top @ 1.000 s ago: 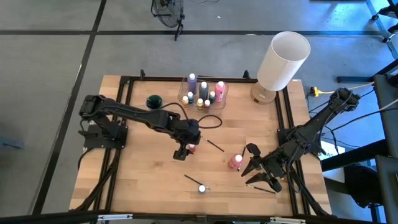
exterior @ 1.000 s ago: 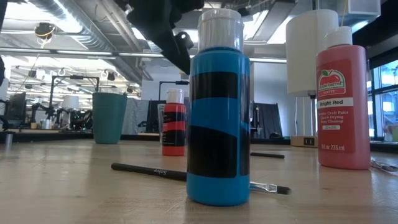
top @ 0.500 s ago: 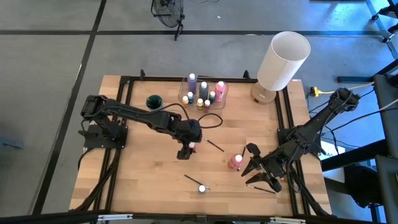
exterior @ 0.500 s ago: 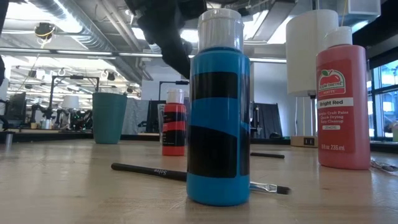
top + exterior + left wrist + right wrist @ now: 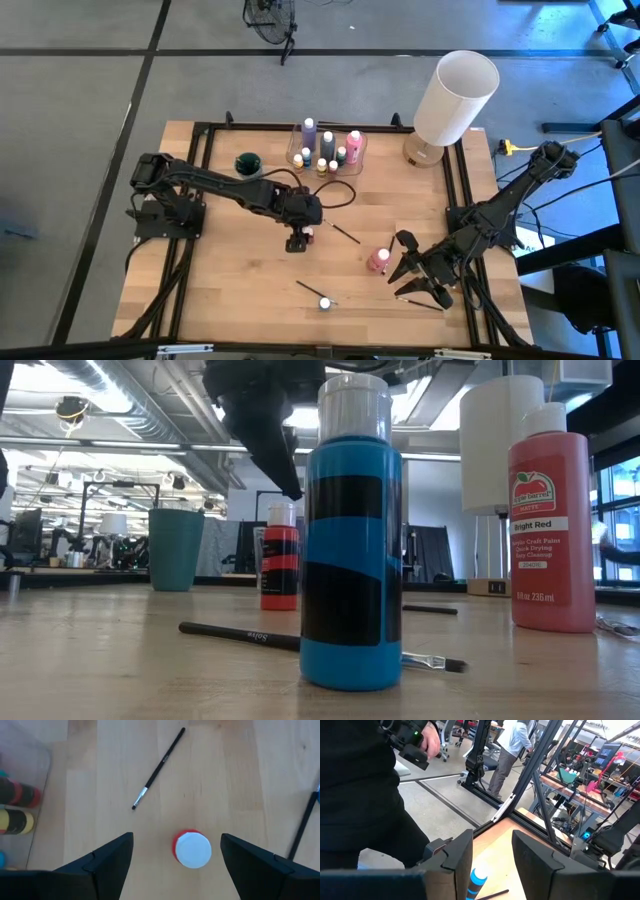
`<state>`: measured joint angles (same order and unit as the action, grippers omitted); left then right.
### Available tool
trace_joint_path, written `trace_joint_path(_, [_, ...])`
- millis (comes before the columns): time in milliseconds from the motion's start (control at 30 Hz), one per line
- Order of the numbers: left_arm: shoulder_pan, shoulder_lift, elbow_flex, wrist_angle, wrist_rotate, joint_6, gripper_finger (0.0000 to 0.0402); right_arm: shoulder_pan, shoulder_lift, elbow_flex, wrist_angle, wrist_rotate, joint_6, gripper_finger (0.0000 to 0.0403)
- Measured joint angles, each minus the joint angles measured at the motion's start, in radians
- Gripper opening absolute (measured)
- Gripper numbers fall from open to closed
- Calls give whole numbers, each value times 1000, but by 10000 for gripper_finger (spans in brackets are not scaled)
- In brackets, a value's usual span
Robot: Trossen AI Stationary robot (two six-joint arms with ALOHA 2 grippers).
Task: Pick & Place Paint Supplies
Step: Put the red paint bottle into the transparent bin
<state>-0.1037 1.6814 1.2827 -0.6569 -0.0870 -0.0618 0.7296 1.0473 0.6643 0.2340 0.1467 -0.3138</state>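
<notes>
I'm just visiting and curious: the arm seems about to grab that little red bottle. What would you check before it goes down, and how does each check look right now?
1. Left tool open: ok, its fingers stand wide apart.
2. Red bottle between the fingers: ok, the white cap sits in the gap, a little nearer one finger.
3. Bottle upright: ok, it stands on the table.
4. Nearby paintbrush out of the way: ok, it lies apart from the bottle.
5. Room in the clear container for one more bottle: cannot tell.
6. Right tool out of the way: ok, it waits near the table's right edge.
</notes>
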Motion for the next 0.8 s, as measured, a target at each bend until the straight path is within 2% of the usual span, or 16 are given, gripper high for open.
trace_joint_path(567, [-1, 1, 0, 1, -28, 71, 297, -3, 0, 0, 0, 0, 0, 140])
trace_joint_path(800, [-3, 1, 0, 0, -12, -27, 297, -3, 0, 0, 0, 0, 0, 140])
